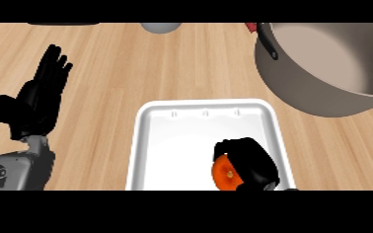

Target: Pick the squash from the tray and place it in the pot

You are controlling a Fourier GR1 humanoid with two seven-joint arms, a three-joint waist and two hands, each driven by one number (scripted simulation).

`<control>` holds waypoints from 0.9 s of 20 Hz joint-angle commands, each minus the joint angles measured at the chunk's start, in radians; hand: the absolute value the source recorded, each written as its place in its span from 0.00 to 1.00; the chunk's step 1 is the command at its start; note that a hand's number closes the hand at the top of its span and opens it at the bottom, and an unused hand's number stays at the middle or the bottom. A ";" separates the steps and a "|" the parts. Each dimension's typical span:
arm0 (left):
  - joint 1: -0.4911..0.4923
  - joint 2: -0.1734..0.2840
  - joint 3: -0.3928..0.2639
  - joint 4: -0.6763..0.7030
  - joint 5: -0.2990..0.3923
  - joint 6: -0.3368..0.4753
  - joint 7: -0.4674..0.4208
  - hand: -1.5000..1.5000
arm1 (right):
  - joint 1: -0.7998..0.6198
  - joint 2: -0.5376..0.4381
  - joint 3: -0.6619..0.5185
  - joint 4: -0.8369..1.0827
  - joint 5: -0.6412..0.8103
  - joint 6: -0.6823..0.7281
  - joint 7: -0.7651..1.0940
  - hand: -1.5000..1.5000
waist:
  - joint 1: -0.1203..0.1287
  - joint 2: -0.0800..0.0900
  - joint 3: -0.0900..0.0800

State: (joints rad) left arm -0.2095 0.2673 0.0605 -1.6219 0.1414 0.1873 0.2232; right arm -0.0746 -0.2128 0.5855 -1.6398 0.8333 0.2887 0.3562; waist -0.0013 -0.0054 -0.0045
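Note:
An orange squash lies in the near right corner of the white tray. My right hand is curled over it from the right, hiding most of it. The large grey pot stands at the upper right, tilted open toward me, with a pale inside and a black handle on its left rim. At the left edge my left hand rests open, fingers pointing up, away from the tray.
A grey rounded object sits at the far edge of the wooden counter, and a dark shape lies at the top left. A red thing peeks out beside the pot's rim.

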 commanded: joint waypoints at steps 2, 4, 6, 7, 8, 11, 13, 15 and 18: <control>0.018 0.011 0.003 -0.025 -0.001 -0.012 0.000 0.50 | 0.065 -0.257 0.050 -0.103 -0.057 0.090 -0.319 1.00 | -0.004 0.000 0.006; 0.011 0.014 0.010 -0.015 -0.001 -0.003 0.014 0.50 | 0.074 -0.342 0.163 -0.177 -0.038 0.117 -0.472 1.00 | -0.007 -0.009 0.007; 0.012 0.006 0.002 -0.002 -0.008 -0.001 0.004 0.50 | 0.051 -0.420 0.239 -0.228 -0.023 0.149 -0.598 1.00 | 0.007 -0.012 0.008; 0.013 0.000 -0.007 -0.008 -0.010 0.000 0.010 0.50 | 0.059 -0.489 0.239 -0.251 -0.013 0.138 -0.659 1.00 | -0.007 -0.015 0.009; 0.028 -0.003 0.005 0.003 -0.003 0.003 0.003 0.50 | 0.069 -0.546 0.229 -0.285 -0.013 0.105 -0.729 1.00 | -0.017 -0.013 0.009; 0.036 0.020 0.034 -0.014 0.001 0.004 0.003 0.50 | 0.112 -0.714 0.151 -0.359 -0.048 0.013 -0.912 1.00 | -0.040 -0.015 0.010; 0.048 0.001 0.015 -0.023 -0.007 0.014 0.008 0.50 | 0.161 -0.798 0.061 -0.360 -0.111 -0.072 -1.035 1.00 | -0.060 -0.010 0.011; 0.071 0.013 0.045 -0.032 0.013 0.007 0.001 0.50 | 0.216 -0.800 -0.057 -0.369 -0.276 -0.116 -1.101 1.00 | -0.066 -0.007 0.010; 0.066 0.024 0.060 -0.018 0.002 0.012 -0.018 0.50 | 0.259 -0.821 -0.220 -0.337 -0.449 -0.165 -1.206 1.00 | -0.088 -0.004 0.009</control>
State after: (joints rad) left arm -0.1523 0.2826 0.1023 -1.6427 0.1458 0.1946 0.2162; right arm 0.1213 -0.9720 0.5239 -1.9786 0.5598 0.1934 -0.7008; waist -0.0650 -0.0118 0.0050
